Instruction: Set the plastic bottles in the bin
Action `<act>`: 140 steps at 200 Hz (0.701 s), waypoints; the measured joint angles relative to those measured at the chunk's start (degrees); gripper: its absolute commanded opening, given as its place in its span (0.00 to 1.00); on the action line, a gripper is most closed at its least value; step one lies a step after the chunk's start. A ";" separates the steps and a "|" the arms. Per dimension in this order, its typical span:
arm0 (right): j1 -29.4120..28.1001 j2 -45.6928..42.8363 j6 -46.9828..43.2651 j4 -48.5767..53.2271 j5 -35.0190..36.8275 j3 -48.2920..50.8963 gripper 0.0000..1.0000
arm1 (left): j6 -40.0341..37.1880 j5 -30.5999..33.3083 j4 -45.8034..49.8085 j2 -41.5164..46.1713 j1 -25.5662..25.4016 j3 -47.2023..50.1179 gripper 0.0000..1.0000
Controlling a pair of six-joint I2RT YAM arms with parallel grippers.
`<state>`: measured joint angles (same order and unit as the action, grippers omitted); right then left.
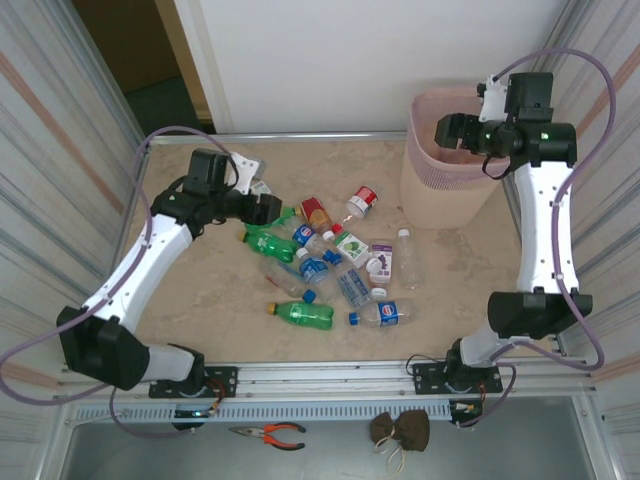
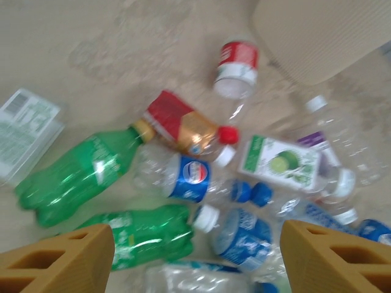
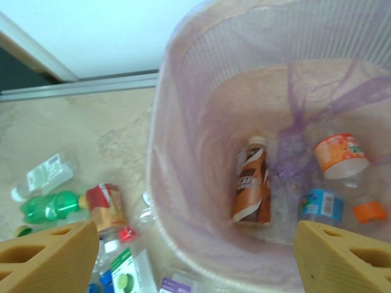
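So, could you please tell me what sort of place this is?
Probably a robotics lab workcell, not a home: a marble-patterned table fenced by corrugated panels, two arms bolted to a metal rail at its near edge, and pliers lying below.

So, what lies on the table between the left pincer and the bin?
In the top view, several bottles lie there: a green bottle nearest the left pincer, then an orange-brown bottle, then a red-labelled clear bottle; bare table follows up to the bin.
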<state>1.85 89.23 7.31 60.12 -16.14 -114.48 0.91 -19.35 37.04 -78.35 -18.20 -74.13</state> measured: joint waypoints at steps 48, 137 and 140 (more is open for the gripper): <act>-0.28 -4.94 1.11 -1.60 -1.97 5.38 0.82 | -6.21 5.44 7.15 -9.11 7.10 -4.90 0.71; -1.53 -6.45 1.27 -3.10 -3.34 9.51 0.82 | -25.70 6.73 9.33 -26.93 18.38 -9.55 0.74; -1.53 -6.45 1.27 -3.15 -3.41 9.51 0.82 | -26.56 6.71 9.22 -27.41 18.38 -9.66 0.75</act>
<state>0.32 82.78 8.58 56.97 -19.55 -104.97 -25.65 -12.64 46.26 -105.75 0.19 -83.79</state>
